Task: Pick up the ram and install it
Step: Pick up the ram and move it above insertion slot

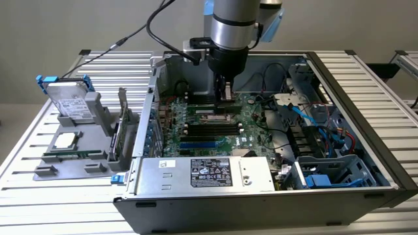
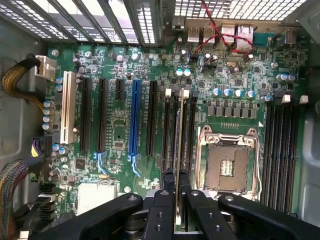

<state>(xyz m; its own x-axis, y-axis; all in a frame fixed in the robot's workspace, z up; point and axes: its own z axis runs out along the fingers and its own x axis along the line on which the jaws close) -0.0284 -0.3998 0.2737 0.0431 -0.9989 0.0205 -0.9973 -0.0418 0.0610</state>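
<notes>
The ram point(image 2: 177, 142) is sitting edge-on between the gripper's point(image 2: 176, 176) narrowly closed fingers point(image 2: 168, 182), so its long edge is running parallel to the black memory slots point(image 2: 165, 130) beside the CPU socket point(image 2: 227, 167); the arm is hanging over the motherboard point(image 2: 115, 125) inside the open case point(image 1: 356, 103).

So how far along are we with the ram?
Pickup looks done: the gripper is shut on the ram, held edge-on. In hand: it hangs over the black memory slots beside the CPU socket. Left: seating it; the stick looks clear of the slots, though I can't rule out contact.
</notes>
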